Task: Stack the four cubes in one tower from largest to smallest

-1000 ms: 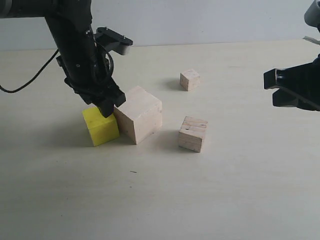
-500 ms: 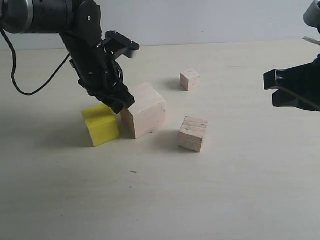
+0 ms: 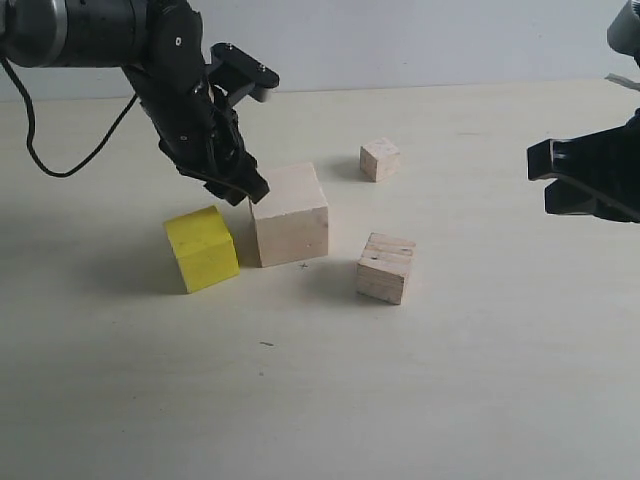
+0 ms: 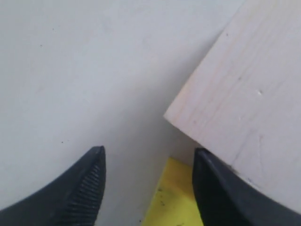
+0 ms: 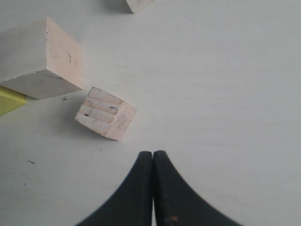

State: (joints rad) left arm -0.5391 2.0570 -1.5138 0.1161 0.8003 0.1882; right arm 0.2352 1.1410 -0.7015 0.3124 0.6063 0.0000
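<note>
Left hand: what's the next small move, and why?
Probably raise the left hand and draw it back from the cubes. The hand is open and empty by a corner of the big wooden cube, no cube is stacked yet, and yellow goes on the big one next.

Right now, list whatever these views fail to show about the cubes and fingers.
- Yellow cube, left wrist view: only a sliver; the frame edge and the left fingers cover the rest.
- Smallest cube, right wrist view: cut by the frame edge.
- Largest cube, exterior view: the left arm hides whether the fingers touch it.
</note>
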